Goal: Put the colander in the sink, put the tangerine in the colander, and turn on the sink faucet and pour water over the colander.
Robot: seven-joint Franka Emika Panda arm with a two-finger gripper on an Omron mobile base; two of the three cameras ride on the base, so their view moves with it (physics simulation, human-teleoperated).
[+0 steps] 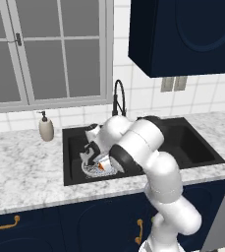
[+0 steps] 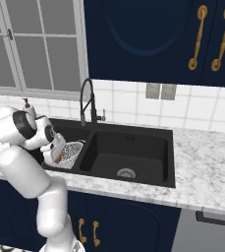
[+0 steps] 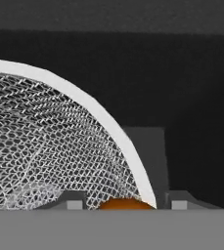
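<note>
The arm (image 1: 155, 162) is built of glossy white rounded shells, fat cylindrical links joined by bulbous elbows. Near the centre of the left base view a broad black ring (image 1: 119, 158) caps one joint end, with a second dark band (image 1: 153, 118) on the link behind it. In the right base view, at left, another black joint disc (image 2: 21, 125) sits on the white shell. The gripper (image 3: 127, 201) shows two small dark grey finger tips (image 3: 74, 200) at the bottom of the hand view.

A white soap bottle (image 1: 46, 129) stands on the marble counter (image 1: 20, 167) below the window (image 1: 50, 49).
</note>
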